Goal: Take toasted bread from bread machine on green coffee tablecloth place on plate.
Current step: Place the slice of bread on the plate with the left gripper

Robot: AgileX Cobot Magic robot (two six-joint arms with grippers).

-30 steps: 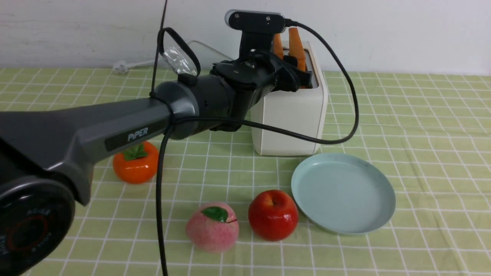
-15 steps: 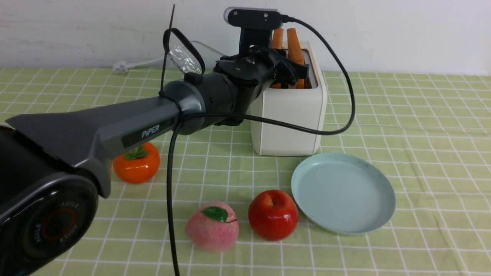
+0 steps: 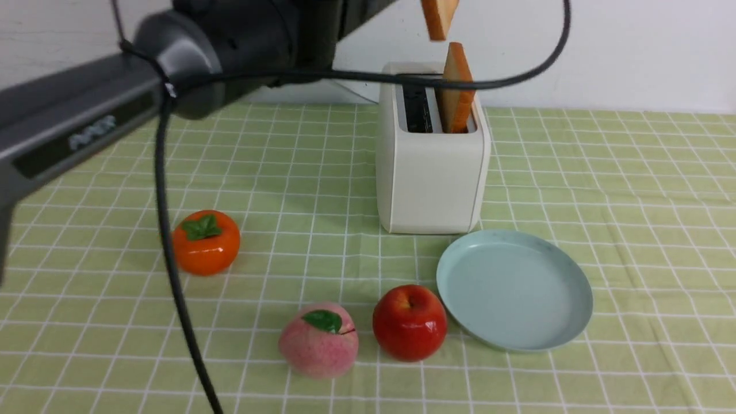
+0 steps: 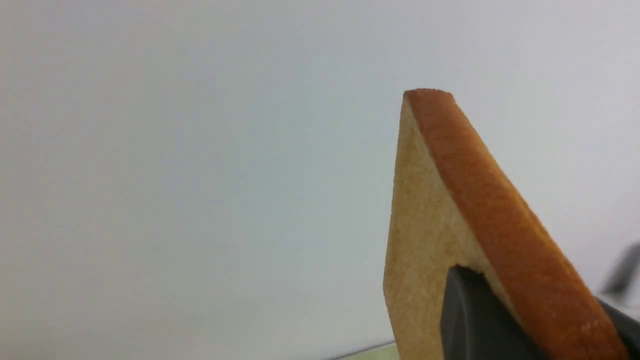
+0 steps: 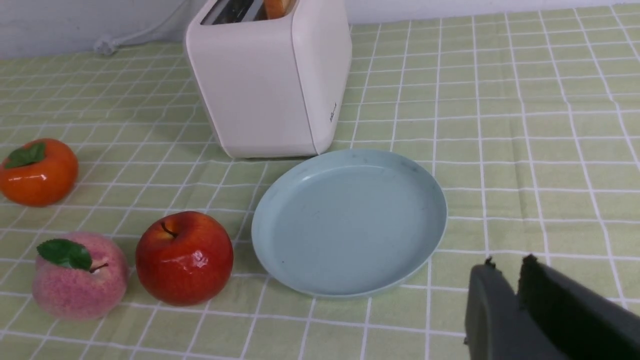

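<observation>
The white bread machine [image 3: 431, 172] stands on the green coffee tablecloth [image 3: 632, 201]. One slice of toasted bread [image 3: 457, 86] stands in its right slot; the left slot is dark and bare. My left gripper [image 4: 530, 300] is shut on the other toasted bread slice [image 4: 435, 200], which hangs above the bread machine at the top edge of the front view [image 3: 438, 17]. The pale blue-green plate [image 3: 514, 290] lies bare in front of the bread machine, also in the right wrist view [image 5: 350, 225]. My right gripper [image 5: 507, 262] is shut and empty, held well above the table.
An orange persimmon [image 3: 206, 241], a pink peach [image 3: 319, 339] and a red apple [image 3: 409, 322] lie left of the plate. My left arm [image 3: 230, 40] spans the upper left, and its black cable [image 3: 172, 259] hangs down to the front edge. A white wall is behind.
My left arm has risen from the bread machine's top, pulling one slice out of the left slot and up to the frame's top edge. The other slice stayed in its slot.
</observation>
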